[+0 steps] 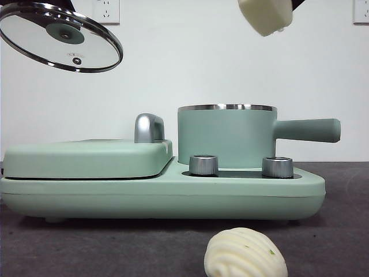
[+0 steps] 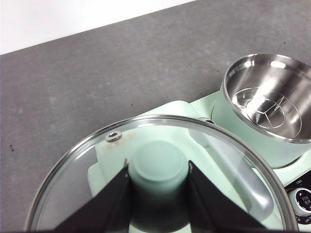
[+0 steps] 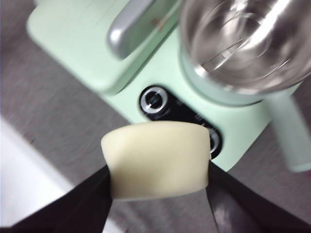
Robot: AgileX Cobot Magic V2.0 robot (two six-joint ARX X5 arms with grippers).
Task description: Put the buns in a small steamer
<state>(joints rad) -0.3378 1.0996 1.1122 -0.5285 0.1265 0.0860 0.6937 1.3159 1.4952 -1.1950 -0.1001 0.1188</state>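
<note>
The ridged, shell-shaped cream-white bun [image 1: 245, 253] is lying on the dark grey table [image 1: 346, 231], close to its front edge. Behind it the mint-green cylindrical steamer pot [image 1: 226, 135] is standing uncovered on the mint-green cooker base [image 1: 161, 193]. The right gripper [image 3: 158, 177] is pinching the smooth cream-white bun [image 3: 156, 159] high above the pot. The left gripper [image 2: 158, 187] is clamping the green knob [image 2: 158, 165] of the glass lid [image 1: 61, 36], tilted in the air above the flat griddle plate [image 1: 86, 157].

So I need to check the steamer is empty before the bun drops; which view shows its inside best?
The left wrist view: it looks down into the small steamer, showing bare steel and a rack. The right wrist view shows the inside blurred; the front view shows only its outer wall and handle.
</note>
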